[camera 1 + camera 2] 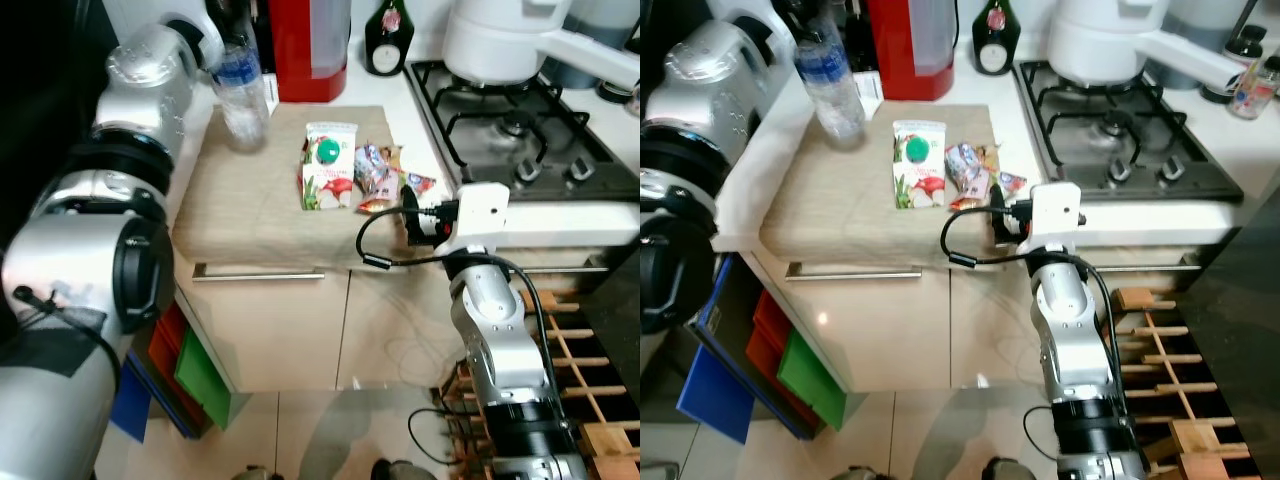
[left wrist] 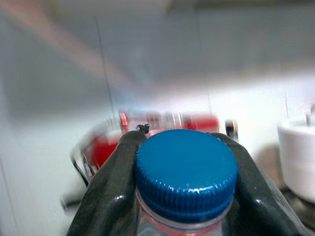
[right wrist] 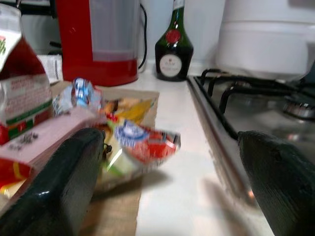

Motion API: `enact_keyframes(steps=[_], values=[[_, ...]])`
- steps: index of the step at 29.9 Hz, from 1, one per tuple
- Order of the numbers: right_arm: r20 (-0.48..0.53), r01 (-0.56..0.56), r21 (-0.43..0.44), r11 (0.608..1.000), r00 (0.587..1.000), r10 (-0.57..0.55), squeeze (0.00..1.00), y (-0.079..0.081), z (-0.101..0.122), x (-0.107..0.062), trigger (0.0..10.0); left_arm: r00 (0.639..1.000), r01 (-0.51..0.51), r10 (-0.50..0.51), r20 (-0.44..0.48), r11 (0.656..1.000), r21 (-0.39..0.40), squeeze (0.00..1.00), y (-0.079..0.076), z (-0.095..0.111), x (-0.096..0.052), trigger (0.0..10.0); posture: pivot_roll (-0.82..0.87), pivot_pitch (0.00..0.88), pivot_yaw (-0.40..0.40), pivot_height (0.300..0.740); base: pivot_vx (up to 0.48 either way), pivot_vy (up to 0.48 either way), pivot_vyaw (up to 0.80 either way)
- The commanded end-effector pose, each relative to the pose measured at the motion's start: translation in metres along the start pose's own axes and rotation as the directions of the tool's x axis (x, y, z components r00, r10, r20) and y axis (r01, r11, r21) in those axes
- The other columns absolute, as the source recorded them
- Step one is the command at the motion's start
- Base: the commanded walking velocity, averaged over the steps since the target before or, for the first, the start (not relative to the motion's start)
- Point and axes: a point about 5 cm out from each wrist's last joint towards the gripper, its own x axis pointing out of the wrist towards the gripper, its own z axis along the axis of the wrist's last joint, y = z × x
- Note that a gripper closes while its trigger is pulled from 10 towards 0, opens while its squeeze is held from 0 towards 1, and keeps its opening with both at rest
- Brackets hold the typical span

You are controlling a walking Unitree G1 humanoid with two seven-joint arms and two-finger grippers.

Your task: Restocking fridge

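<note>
Left gripper [image 2: 184, 162] clenched round neck of clear plastic water bottle with ribbed blue cap [image 2: 186, 173], above counter's far-left corner. Right gripper [image 3: 170, 162] spread open beside crinkly snack packets [image 1: 378, 175]. Carton [image 1: 328, 167]: lettering unreadable.

Place: home kitchen — lived-in
Evidence: gas hob [image 1: 515, 125] with white pot [image 1: 495, 40], red coffee machine [image 1: 910, 45], cabinet fronts [image 1: 880, 325] below the tabletop [image 1: 275, 195] — groceries out

Two bottles [image 1: 238, 95] [image 1: 385, 40], one carton [image 1: 328, 168]
</note>
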Motion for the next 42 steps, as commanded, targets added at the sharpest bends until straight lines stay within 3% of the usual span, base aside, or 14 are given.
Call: enact_keyframes(steps=[1, 3, 4, 5, 6, 11, 12, 15, 16, 21, 29, 31, 37, 42], values=[[0.046, 0.038, -0.009, 0.999, 0.998, -0.038, 0.00, -0.005, 0.009, 0.004, 10.0, 0.997, 0.052, -0.055, 0.063, 0.998, 0.044, 0.00, -0.005, 0.008, -0.005, 10.0, -0.04, 0.000, 0.017, 0.740, 0.000, 0.000, 0.00], [0.065, 0.108, -0.071, 0.992, 0.993, -0.103, 0.00, -0.016, 0.011, 0.002, 10.0, 0.994, 0.105, -0.104, 0.031, 0.994, -0.039, 0.00, -0.020, -0.002, -0.022, 10.0, -0.02, 0.000, 0.006, 0.740, 0.000, 0.000, 0.00], [0.065, 0.108, -0.071, 0.992, 0.993, -0.103, 0.00, -0.016, 0.011, 0.002, 10.0, 0.994, 0.105, -0.104, 0.031, 0.994, -0.039, 0.00, -0.020, -0.002, -0.022, 10.0, -0.02, 0.000, 0.006, 0.740, 0.000, 0.000, 0.00], [0.084, 0.118, -0.080, 0.990, 0.990, -0.111, 0.00, -0.019, 0.013, 0.001, 10.0, 0.995, 0.100, -0.100, 0.007, 0.992, -0.082, 0.00, -0.031, -0.011, -0.040, 10.0, -0.01, 0.000, 0.003, 0.740, 0.000, 0.000, 0.00], [0.084, 0.118, -0.080, 0.990, 0.990, -0.111, 0.00, -0.019, 0.013, 0.001, 10.0, 0.995, 0.100, -0.100, 0.007, 0.992, -0.082, 0.00, -0.031, -0.011, -0.040, 10.0, -0.01, 0.000, 0.003, 0.740, 0.000, 0.000, 0.00], [0.093, 0.139, -0.070, 0.988, 0.987, -0.133, 0.00, -0.027, 0.016, -0.006, 10.0, 0.999, -0.011, 0.004, -0.043, 0.984, -0.176, 0.00, -0.046, -0.030, -0.092, 10.0, 0.01, 0.000, -0.012, 0.740, 0.000, 0.000, 0.00], [0.093, 0.139, -0.070, 0.988, 0.987, -0.133, 0.00, -0.027, 0.016, -0.006, 10.0, 0.999, -0.011, 0.004, -0.043, 0.984, -0.176, 0.00, -0.046, -0.030, -0.092, 10.0, 0.01, 0.000, -0.012, 0.740, 0.000, 0.000, 0.00], [0.083, 0.146, -0.093, 0.985, 0.987, -0.138, 0.00, -0.031, 0.013, -0.015, 10.0, 0.998, -0.069, 0.068, -0.012, 0.984, -0.165, 0.00, -0.053, -0.019, -0.128, 10.0, 0.04, 0.000, -0.043, 0.740, 0.000, 0.000, 0.00], [0.079, 0.149, -0.104, 0.983, 0.987, -0.141, 0.00, -0.034, 0.011, -0.017, 10.0, 0.998, -0.062, 0.066, 0.025, 0.991, -0.121, 0.00, -0.055, -0.009, -0.140, 10.0, 0.05, 0.000, -0.057, 0.740, 0.000, 0.000, 0.00], [0.083, 0.150, -0.121, 0.981, 0.987, -0.141, 0.00, -0.037, 0.012, -0.015, 10.0, 0.998, -0.059, 0.060, 0.024, 0.998, -0.024, 0.00, -0.060, -0.006, -0.166, 10.0, 0.08, 0.000, -0.078, 0.740, 0.000, 0.000, 0.00], [0.014, 0.067, -0.045, 0.997, 0.998, -0.067, 0.00, -0.018, -0.005, -0.004, 10.0, 0.984, -0.127, 0.116, -0.132, 0.989, -0.076, 0.00, -0.063, -0.039, -0.172, 10.0, 0.07, 0.000, -0.064, 0.740, 0.000, 0.000, 0.00], [-0.004, 0.034, -0.003, 0.999, 0.999, -0.034, 0.00, -0.009, -0.007, 0.002, 10.0, 0.978, -0.098, 0.082, -0.193, 0.992, -0.074, 0.00, -0.069, -0.055, -0.172, 10.0, 0.05, 0.000, -0.057, 0.740, 0.000, 0.000, 0.00], [0.005, 0.044, 0.001, 0.999, 0.999, -0.044, 0.00, -0.013, -0.006, -0.003, 10.0, 0.974, 0.007, -0.014, -0.228, 0.999, -0.032, 0.00, -0.082, -0.062, -0.172, 10.0, 0.03, 0.000, -0.043, 0.740, 0.000, 0.000, 0.00], [0.004, 0.069, -0.004, 0.998, 0.998, -0.069, 0.00, -0.014, -0.009, -0.008, 10.0, 0.967, 0.065, -0.081, -0.242, 0.995, -0.074, 0.00, -0.091, -0.067, -0.171, 10.0, 0.01, 0.000, -0.014, 0.740, 0.000, 0.000, 0.00]])
